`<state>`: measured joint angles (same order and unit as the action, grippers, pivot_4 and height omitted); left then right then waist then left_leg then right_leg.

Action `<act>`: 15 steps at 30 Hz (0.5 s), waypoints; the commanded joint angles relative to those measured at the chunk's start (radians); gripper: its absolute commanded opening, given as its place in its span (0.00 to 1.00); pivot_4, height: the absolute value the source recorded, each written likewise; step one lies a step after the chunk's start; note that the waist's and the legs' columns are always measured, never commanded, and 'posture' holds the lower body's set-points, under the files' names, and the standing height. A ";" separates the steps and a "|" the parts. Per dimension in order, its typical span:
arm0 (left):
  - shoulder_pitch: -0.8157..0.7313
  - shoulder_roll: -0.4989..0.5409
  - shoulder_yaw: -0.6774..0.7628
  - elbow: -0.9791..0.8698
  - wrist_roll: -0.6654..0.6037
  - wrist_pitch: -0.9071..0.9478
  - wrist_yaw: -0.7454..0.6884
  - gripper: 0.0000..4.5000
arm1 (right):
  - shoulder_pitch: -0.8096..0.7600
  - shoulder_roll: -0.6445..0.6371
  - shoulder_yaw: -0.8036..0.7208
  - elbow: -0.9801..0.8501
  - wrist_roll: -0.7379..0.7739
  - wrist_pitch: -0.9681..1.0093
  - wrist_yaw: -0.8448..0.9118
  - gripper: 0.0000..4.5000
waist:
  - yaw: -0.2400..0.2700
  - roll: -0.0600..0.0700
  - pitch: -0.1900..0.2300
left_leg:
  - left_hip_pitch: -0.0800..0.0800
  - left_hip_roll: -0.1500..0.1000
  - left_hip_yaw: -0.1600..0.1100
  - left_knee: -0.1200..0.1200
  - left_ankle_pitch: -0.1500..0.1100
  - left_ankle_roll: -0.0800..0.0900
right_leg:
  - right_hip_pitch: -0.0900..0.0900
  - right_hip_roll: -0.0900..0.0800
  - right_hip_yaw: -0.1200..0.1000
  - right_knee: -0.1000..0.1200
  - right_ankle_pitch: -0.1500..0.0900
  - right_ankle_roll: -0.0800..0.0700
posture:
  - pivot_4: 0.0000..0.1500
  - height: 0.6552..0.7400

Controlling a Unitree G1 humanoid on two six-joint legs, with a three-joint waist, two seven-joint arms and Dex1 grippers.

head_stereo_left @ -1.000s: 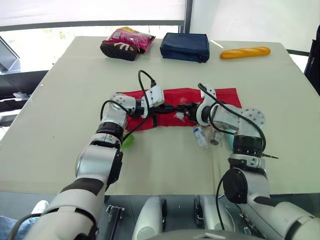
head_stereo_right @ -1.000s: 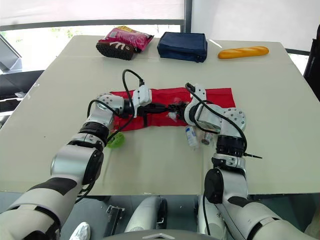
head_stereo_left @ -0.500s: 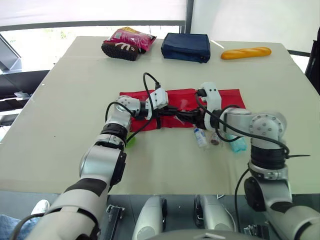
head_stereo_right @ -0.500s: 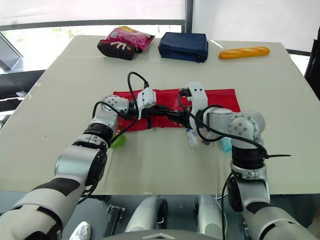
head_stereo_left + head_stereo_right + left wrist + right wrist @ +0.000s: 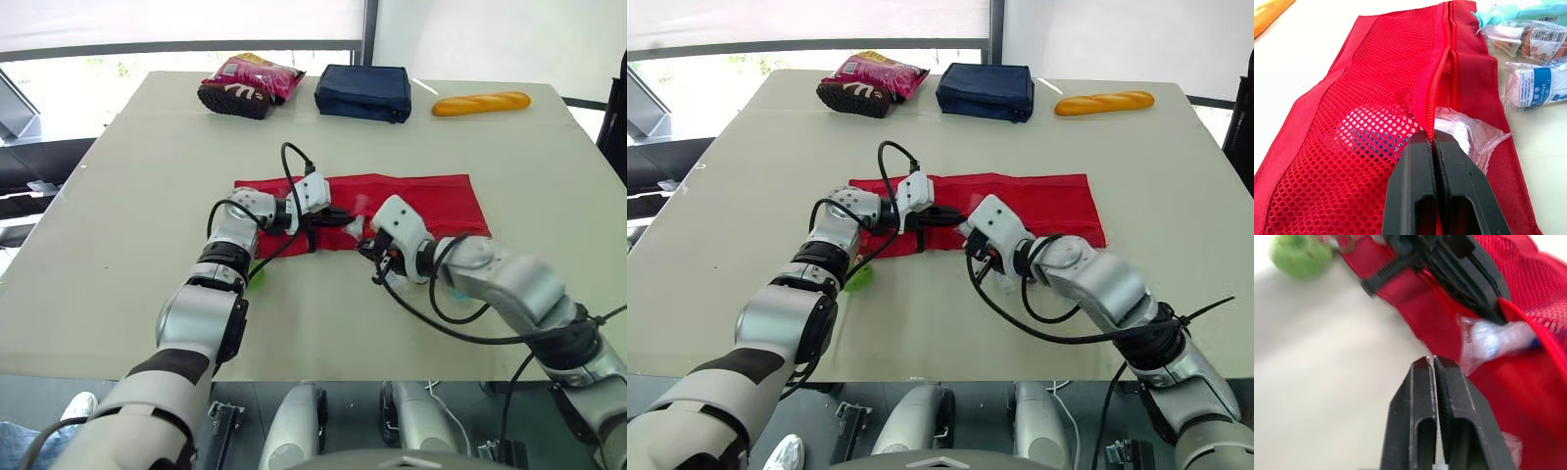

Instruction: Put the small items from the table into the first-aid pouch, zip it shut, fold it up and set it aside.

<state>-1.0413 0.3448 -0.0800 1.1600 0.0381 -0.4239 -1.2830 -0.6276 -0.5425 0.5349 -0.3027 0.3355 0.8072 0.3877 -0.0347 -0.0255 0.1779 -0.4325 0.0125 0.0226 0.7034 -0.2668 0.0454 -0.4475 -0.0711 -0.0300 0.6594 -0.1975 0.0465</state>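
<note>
Packing step in hand, zip not yet closed. The left gripper [image 5: 1432, 137] has its fingers pinched on the zip edge of the red pouch [image 5: 1366, 93]. A wrapped packet [image 5: 1462, 128] protrudes from the mouth just beside them. The right gripper [image 5: 1433, 361] has its fingers pressed together with nothing between them, just short of that packet. Loose packets [image 5: 1537, 83] lie on the tabletop [image 5: 147, 196] beyond. Next move, as judged: seat the packet fully inside, then collect the rest.

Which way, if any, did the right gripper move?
Yes: right gripper pulled back off the red pouch, past its near edge, toward the robot.

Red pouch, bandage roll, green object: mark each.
Red pouch [image 5: 446, 198], left eye view, cloth near right end.
Bandage roll [image 5: 1537, 82], left wrist view, blue label.
Green object [image 5: 1298, 255], right wrist view, its middle.
</note>
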 commanded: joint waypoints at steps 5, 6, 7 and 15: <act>-0.011 -0.001 0.007 -0.017 -0.013 -0.002 -0.001 0.00 | -0.035 0.115 -0.011 0.119 -0.147 -0.128 0.023 0.02 | 0.001 0.000 0.000 | 0.000 0.000 0.000 0.000 0.000 0.000 | 0.000 0.000 0.000 0.000 0.000 0.000 | 1.00 0.72; -0.011 -0.001 0.007 -0.018 -0.013 -0.002 -0.002 0.00 | -0.037 0.130 -0.018 0.138 -0.161 -0.133 0.023 0.02 | 0.001 0.000 0.000 | 0.000 0.000 0.000 0.000 0.000 0.000 | 0.000 0.000 0.000 0.000 0.000 0.000 | 1.00 0.72; -0.011 -0.001 0.007 -0.018 -0.014 -0.002 -0.002 0.00 | -0.037 0.142 -0.025 0.151 -0.172 -0.136 0.023 0.02 | 0.002 0.000 0.000 | 0.000 0.000 0.000 0.000 0.000 0.000 | 0.000 0.000 0.000 0.000 0.000 0.000 | 1.00 0.72; -0.011 -0.003 0.007 -0.021 -0.015 -0.001 -0.004 0.00 | -0.093 0.184 -0.008 0.333 -0.355 -0.277 0.005 0.02 | 0.003 0.000 0.000 | 0.000 0.000 0.000 0.000 0.000 0.000 | 0.000 0.000 0.000 0.001 0.000 0.000 | 1.00 0.72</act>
<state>-1.0413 0.3416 -0.0799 1.1599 0.0373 -0.4229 -1.2834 -0.6968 -0.3644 0.5362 0.0290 0.0196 0.5790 0.4033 -0.0318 -0.0256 0.1779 -0.4323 0.0121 0.0223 0.7035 -0.2667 0.0452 -0.4474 -0.0713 -0.0302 0.6600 -0.1974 0.0461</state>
